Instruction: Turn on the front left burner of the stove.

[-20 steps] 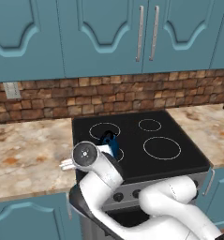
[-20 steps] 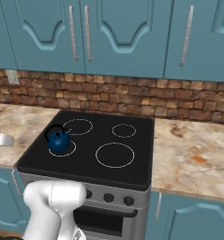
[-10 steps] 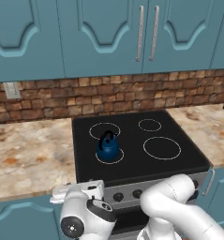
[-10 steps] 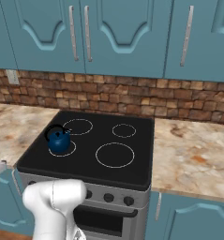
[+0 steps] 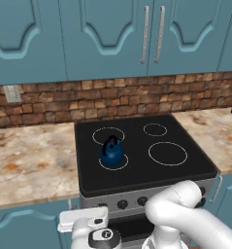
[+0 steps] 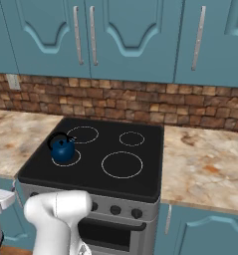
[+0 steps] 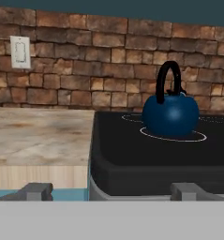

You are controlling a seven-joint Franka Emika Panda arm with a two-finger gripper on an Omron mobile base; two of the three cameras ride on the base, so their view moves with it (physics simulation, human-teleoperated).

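The stove (image 5: 185, 175) is set between marble counters (image 5: 30, 155) under teal cabinets (image 5: 107, 34), against a brick backsplash (image 7: 85, 70). The arm (image 5: 185, 214) is folded low in front of the stove, elbow bent by the knob row (image 6: 115, 210), hand dropped to cooktop-edge level at the stove's left front corner. The gripper (image 7: 111, 191) is aimed level across the glass toward the backsplash; fingers (image 7: 36, 191) are seen spread wide apart, nothing between them. The front left burner (image 5: 113, 163) is covered by a blue kettle (image 5: 111, 151) standing upright on its ring. A wall outlet (image 7: 20, 51) is seen left.
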